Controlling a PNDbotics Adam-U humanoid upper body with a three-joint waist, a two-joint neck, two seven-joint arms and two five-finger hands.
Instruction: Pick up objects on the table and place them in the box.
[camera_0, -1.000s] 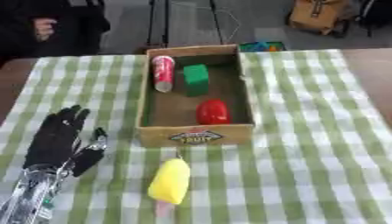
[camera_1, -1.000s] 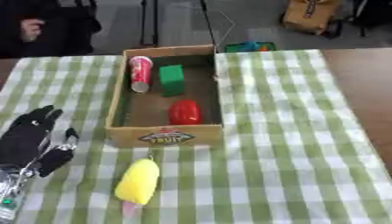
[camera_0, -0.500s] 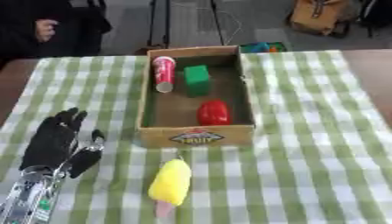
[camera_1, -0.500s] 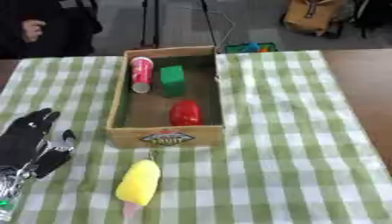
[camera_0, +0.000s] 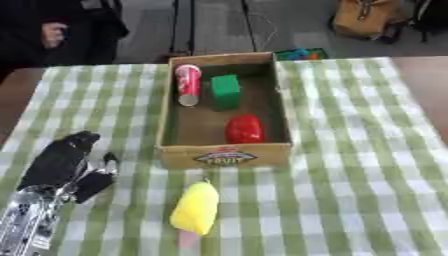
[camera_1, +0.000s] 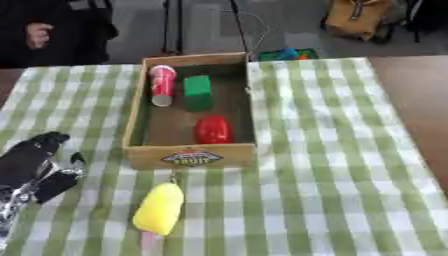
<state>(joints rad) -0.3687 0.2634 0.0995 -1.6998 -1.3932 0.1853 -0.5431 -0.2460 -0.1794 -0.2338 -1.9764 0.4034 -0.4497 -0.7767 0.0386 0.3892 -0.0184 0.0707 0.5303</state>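
Observation:
A cardboard box (camera_0: 226, 156) stands in the middle of the checked table. Inside it lie a red-and-white cup (camera_0: 187, 84), a green block (camera_0: 225, 91) and a red rounded thing (camera_0: 244, 129). Just in front of the box lies a yellow ice-lolly-shaped toy (camera_0: 196, 208) with a pink stick. My left hand (camera_0: 61, 162) rests open on the cloth at the lower left, fingers pointing away, a hand's width left of the box and the yellow toy, holding nothing. My right hand shows in neither view.
The green-and-white checked cloth (camera_0: 350, 165) covers the table; bare brown tabletop (camera_1: 420, 100) shows at the right. Beyond the far edge sit a small blue-green-orange thing (camera_0: 297, 53), a tan bag (camera_0: 367, 17) on the floor and a dark-clothed person (camera_0: 52, 30).
The picture as a whole has not shifted, so the camera has not moved. My left hand has slid a little lower and left on the cloth. The box and yellow toy have not moved.

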